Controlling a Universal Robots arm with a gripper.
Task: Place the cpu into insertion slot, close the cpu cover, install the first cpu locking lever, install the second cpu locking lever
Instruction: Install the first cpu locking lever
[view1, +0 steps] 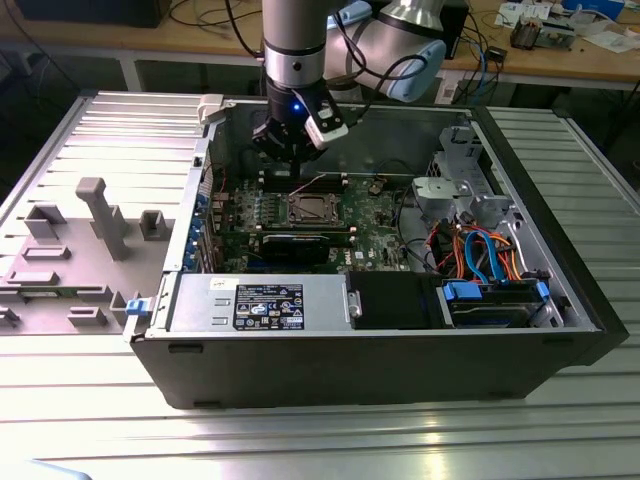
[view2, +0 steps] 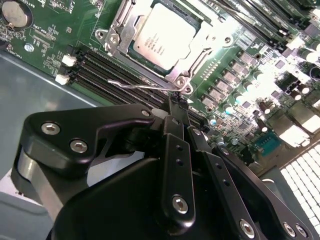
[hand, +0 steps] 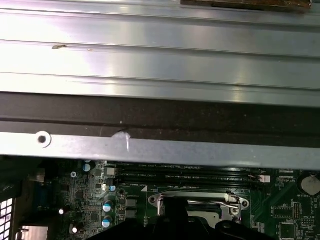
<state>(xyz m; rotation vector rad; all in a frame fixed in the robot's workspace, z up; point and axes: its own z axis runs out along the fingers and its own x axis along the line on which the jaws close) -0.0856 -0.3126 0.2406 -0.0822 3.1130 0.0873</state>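
The cpu (view2: 161, 34) lies flat in the insertion slot (view1: 309, 209) on the green board, its silver top showing. The cpu cover (view2: 119, 27) lies down around it as a metal frame. A thin wire locking lever (view2: 137, 85) runs along the socket's edge beside the memory slots, and its hooked end sticks out free. In the second wrist view my gripper (view2: 177, 102) has its black fingers (view2: 176, 150) shut together, with the tips right at that lever's socket end. In the exterior view the gripper (view1: 290, 163) hangs just above the board behind the socket. The first wrist view shows the socket frame (hand: 200, 204).
The open computer case (view1: 380, 355) walls in the board. A black expansion card (view1: 296, 243) lies in front of the socket. Memory slots (view2: 107, 70) run beside it. Drive cage and coloured cables (view1: 480, 250) fill the exterior view's right. A grey fixture (view1: 100, 215) stands outside on the exterior view's left.
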